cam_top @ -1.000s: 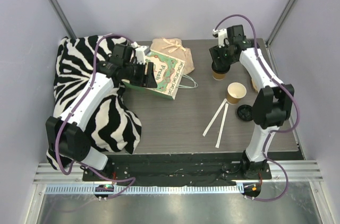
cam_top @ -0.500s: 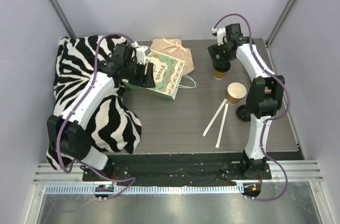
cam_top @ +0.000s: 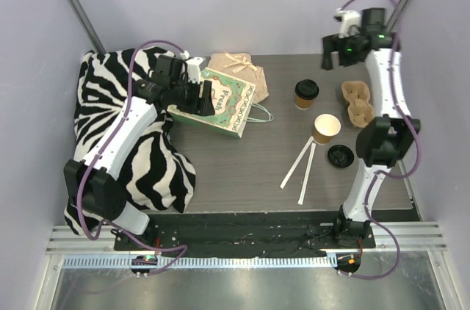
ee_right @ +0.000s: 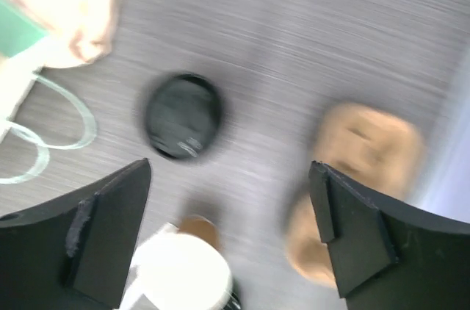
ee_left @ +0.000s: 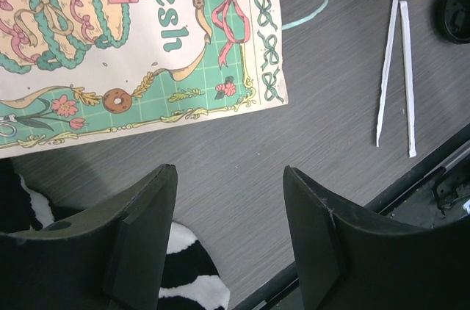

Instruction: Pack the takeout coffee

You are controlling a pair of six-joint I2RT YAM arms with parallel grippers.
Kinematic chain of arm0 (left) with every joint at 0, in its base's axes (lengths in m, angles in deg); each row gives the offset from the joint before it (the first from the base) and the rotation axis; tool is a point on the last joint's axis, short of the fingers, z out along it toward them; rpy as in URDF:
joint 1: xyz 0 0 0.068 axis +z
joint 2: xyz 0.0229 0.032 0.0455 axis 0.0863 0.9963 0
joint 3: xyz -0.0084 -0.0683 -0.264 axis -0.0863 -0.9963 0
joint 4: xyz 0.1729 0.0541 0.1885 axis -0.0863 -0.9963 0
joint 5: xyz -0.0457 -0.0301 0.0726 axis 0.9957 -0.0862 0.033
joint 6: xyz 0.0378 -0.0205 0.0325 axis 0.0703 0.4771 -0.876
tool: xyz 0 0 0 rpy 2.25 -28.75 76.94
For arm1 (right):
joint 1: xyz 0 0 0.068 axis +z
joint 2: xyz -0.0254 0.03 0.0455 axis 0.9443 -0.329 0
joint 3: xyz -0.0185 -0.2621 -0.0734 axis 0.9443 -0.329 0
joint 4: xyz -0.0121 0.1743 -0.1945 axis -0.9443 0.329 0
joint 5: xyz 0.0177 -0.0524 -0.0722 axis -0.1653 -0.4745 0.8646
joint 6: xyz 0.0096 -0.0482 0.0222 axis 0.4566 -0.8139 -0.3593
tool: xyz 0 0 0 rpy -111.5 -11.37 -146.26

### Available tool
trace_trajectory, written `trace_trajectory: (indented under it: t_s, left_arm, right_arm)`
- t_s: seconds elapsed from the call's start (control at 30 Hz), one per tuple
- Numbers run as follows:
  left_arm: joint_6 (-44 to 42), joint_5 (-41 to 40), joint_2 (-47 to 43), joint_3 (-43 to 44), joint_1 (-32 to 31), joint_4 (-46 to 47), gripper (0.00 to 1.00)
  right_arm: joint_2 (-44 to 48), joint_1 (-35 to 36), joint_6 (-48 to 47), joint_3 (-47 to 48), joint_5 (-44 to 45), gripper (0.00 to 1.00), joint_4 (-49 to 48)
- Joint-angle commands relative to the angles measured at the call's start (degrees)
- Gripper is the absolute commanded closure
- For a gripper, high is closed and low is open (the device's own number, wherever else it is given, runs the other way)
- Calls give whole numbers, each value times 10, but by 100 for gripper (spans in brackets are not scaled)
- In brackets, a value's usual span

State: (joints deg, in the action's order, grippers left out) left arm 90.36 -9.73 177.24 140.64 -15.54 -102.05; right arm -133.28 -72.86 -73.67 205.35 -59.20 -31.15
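The takeout coffee [cam_top: 306,94], a brown cup with a black lid, stands upright on the table right of centre. In the right wrist view its lid [ee_right: 183,115] shows from above, blurred. My right gripper [cam_top: 328,58] is open and empty, raised above the back right of the table, apart from the cup; it also shows in its own view [ee_right: 231,233]. My left gripper [cam_top: 203,98] is open and empty over the printed "Fresh" paper bag [cam_top: 226,103], which lies flat. In the left wrist view the bag [ee_left: 147,45] lies beyond the gripper [ee_left: 228,178].
An open brown cup [cam_top: 326,128] with a pale inside, a loose black lid [cam_top: 338,155], a kraft cup carrier [cam_top: 357,102] and two white sticks [cam_top: 301,163] lie on the right. A plain brown bag [cam_top: 239,69] lies at the back. A zebra cloth [cam_top: 110,119] covers the left.
My right gripper has left the lidded cup and risen to the back right. The cup stays upright where it was. The left arm has barely moved.
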Motion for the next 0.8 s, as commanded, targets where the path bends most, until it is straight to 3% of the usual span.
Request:
trace_trajectory:
  t_s: [0.0, 0.03, 0.17, 0.5, 0.77]
  left_arm:
    - [4, 4, -20, 26, 5, 8, 36]
    - [6, 5, -21, 25, 4, 12, 36]
    - [10, 15, -22, 19, 4, 17, 36]
    - [18, 31, -17, -1, 4, 34, 36]
    - [22, 34, -16, -9, 4, 39, 36]
  right_arm:
    - [61, -118, -51, 28, -33, 10, 102]
    - [58, -154, -57, 18, -31, 19, 128]
    - [54, -197, -78, -40, -6, 37, 155]
    - [43, -188, -49, -182, 20, 44, 89]
    - [10, -139, -14, -211, 85, 55, -9]
